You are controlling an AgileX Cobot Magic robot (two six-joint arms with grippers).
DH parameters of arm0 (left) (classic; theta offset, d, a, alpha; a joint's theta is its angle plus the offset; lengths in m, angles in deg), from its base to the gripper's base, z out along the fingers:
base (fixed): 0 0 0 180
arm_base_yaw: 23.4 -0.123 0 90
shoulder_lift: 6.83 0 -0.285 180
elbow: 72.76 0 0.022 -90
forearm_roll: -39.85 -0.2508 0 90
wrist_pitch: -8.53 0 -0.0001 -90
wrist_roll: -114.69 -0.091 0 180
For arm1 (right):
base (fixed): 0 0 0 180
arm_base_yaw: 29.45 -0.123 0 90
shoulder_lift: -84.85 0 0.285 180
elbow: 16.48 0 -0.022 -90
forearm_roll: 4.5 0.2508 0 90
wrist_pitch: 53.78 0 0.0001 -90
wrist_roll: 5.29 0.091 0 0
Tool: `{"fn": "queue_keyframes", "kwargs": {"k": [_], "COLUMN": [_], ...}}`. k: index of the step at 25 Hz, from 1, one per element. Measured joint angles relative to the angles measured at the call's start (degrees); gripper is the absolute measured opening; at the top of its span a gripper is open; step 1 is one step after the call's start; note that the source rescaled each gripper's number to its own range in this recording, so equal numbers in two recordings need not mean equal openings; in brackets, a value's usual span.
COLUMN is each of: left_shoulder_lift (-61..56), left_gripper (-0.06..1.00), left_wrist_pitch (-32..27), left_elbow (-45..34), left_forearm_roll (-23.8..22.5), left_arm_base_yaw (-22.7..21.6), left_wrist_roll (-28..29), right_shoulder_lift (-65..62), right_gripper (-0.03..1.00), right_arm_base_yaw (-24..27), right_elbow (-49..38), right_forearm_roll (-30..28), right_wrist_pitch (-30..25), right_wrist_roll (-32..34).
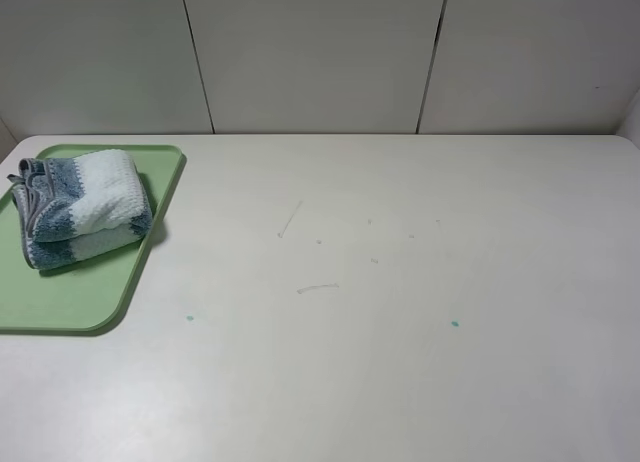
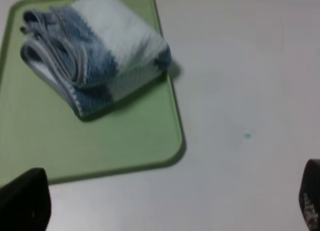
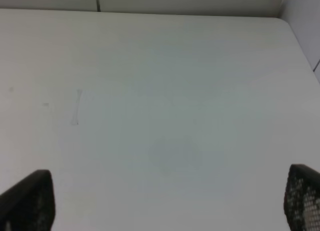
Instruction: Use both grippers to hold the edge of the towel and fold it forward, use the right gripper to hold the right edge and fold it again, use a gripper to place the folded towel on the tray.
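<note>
And there it is: the towel (image 1: 80, 207), folded into a thick bundle, sits on the light-green tray (image 1: 75, 297) at the far left of the overhead frame. It lies on the tray's upper half, blue and white stripes showing, the grey hem (image 1: 28, 197) bunched in layers along its left end. Its right end reaches close to the tray's right rim.

Over to the left wrist view: the left claw (image 2: 167, 203) has its two black fingertips set wide apart at the bottom corners of the frame, nothing between them but tabletop (image 2: 250, 66) and the tray's near rim. The towel lies in the upper left there, clear of the fingers.

The right wrist view is much the same: the right claw (image 3: 167, 203) spread wide, fingertips at the bottom corners, gripping nothing, over bare white tabletop with a faint scuff mark (image 3: 76, 107) at left.

Neither arm shows in the overhead picture.
</note>
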Motion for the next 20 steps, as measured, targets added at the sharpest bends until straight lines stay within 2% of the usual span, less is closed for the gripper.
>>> {"fn": "queue_keyframes", "kwargs": {"k": [6,20], "left_shoulder_lift": [-0.1,-0.1], "left_gripper": [1.00,1.00], "left_wrist_pitch": [0.0,0.0], "left_elbow": [0.0,0.0], "left_forearm_roll": [-0.1,-0.1], "left_arm_base_yaw": [3.7,3.9], "left_wrist_roll": [0.2,0.2], "right_shoulder_lift": [0.0,0.0], "right_gripper": [1.00,1.00], "right_arm_base_yaw": [0.0,0.0], "right_elbow": [0.0,0.0], "right_forearm_roll": [0.0,0.0], "right_wrist_pitch": [0.0,0.0], "right_wrist_roll": [0.0,0.0]}}
